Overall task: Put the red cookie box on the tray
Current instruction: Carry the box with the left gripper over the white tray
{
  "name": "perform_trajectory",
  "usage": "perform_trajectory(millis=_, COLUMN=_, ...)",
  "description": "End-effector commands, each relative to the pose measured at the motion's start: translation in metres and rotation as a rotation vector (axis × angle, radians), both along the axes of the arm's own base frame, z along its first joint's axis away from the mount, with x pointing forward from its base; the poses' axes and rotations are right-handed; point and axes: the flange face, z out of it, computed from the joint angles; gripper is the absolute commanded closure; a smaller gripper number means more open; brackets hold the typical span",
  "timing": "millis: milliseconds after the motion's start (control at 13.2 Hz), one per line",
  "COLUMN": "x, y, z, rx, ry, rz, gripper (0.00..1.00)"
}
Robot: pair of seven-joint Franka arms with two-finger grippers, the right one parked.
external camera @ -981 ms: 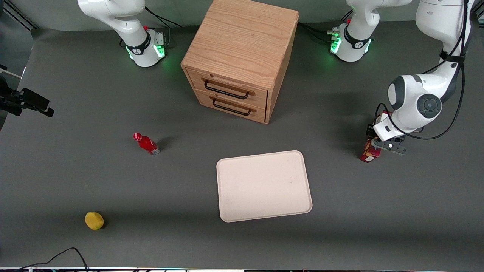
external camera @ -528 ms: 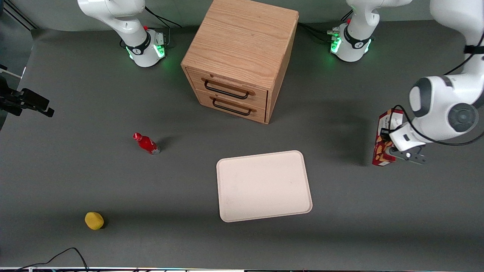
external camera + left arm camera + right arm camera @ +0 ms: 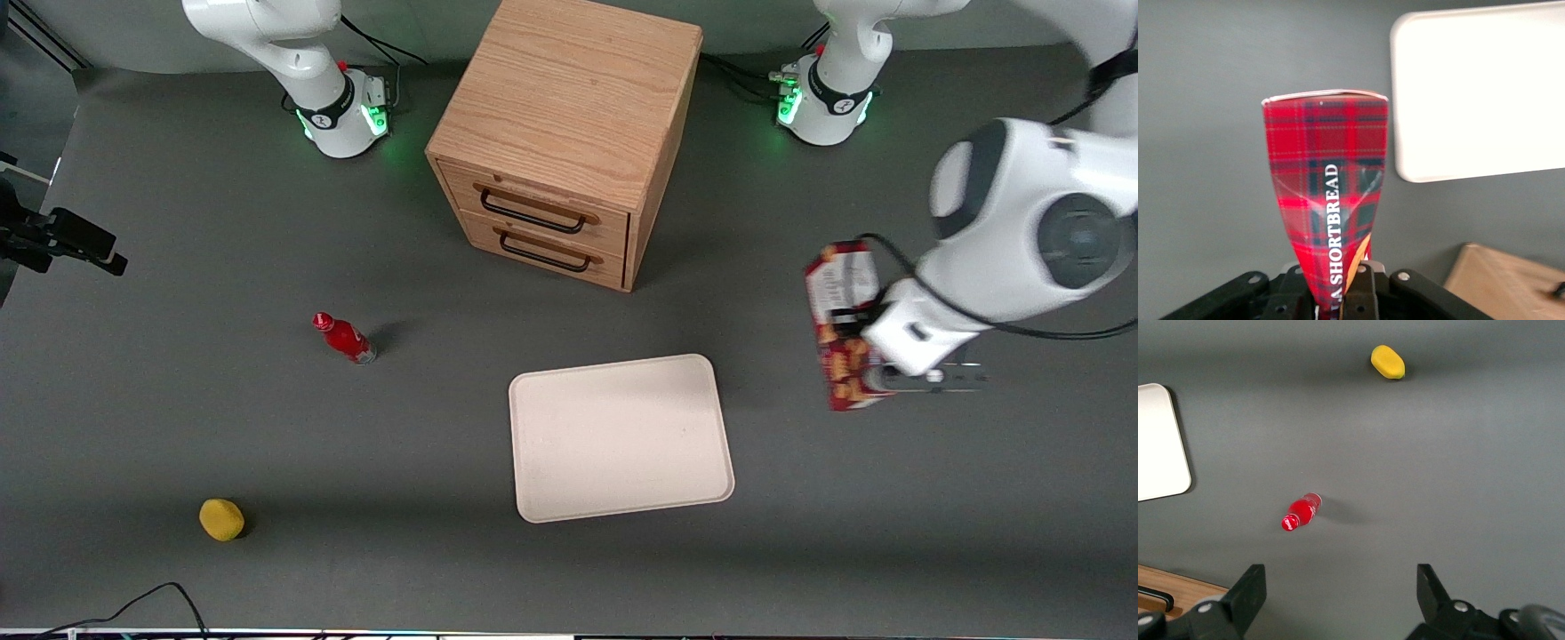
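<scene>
The gripper [image 3: 867,378] is clamped on the red cookie box [image 3: 843,324], which is held clear of the table toward the working arm's end, at about two o'clock from the tray [image 3: 622,437] in the front view and well apart from it. In the wrist view the box [image 3: 1328,200] is seen rising out of the closed fingers [image 3: 1365,293], its tartan face pinched inward near the grip, with a corner of the tray [image 3: 1478,93] at about one o'clock from the box's free end.

The step in hand is judged to be the carry to the tray. It would be done best if the box were kept high enough for its hanging end to pass over the low rim, brought over the bare middle of the tray, then lowered and laid on a long face before the fingers are parted. Since the cardboard already looks dented by the squeeze, a release from height or a tighter grip is to be avoided.

The fingertips themselves are hidden in the front view by the wrist and the box, so the exact grip point cannot be made out there. The height of the box above the table cannot be told. The cabinet [image 3: 564,133] at about twelve o'clock from the tray is cut off at the frame edge.
</scene>
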Motion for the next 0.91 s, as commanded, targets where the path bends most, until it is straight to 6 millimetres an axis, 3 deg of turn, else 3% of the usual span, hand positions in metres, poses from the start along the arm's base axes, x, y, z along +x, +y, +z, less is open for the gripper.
perform_trajectory(millis=0, x=0.030, y=-0.064, z=-0.053, rx=-0.043, ry=-0.042, rz=0.128, gripper=1.00)
perform_trajectory(millis=151, x=0.036, y=-0.101, z=-0.110, rx=-0.039, ry=-0.111, rz=0.161, gripper=1.00)
perform_trajectory(millis=226, x=0.040, y=-0.105, z=-0.139, rx=-0.021, ry=-0.131, rz=0.180, gripper=1.00)
perform_trajectory(millis=453, x=0.045, y=-0.109, z=-0.173, rx=-0.035, ry=-0.176, rz=0.170, gripper=1.00)
perform_trajectory(millis=528, x=0.046, y=-0.108, z=-0.182, rx=-0.038, ry=-0.204, rz=0.158, gripper=0.28)
perform_trajectory(millis=604, x=0.045, y=-0.106, z=-0.182, rx=-0.032, ry=-0.208, rz=0.154, gripper=0.00)
perform_trajectory(millis=830, x=0.045, y=-0.096, z=-0.165, rx=0.015, ry=-0.179, rz=0.151, gripper=0.00)
